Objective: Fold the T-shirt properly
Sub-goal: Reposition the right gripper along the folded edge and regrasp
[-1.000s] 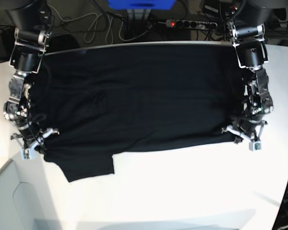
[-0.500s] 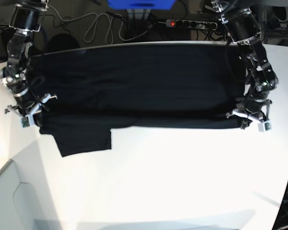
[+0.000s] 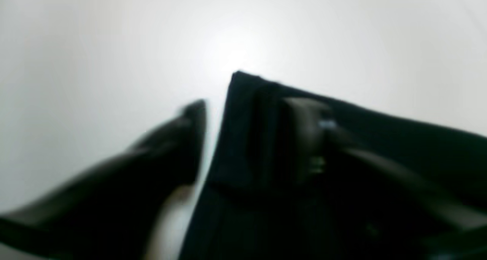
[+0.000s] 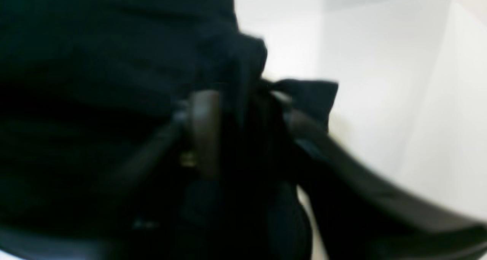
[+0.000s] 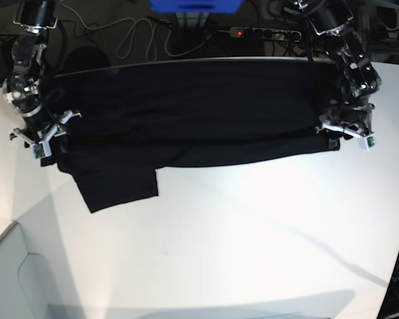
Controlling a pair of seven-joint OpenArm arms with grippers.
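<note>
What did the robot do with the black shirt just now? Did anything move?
Both grippers carried the near edge of the T-shirt away toward the table's far side, folding it into a narrower band. The left gripper and right gripper are now opening at the shirt's ends; whether they have fully let go is unclear. One sleeve sticks out toward the front as before.
</note>
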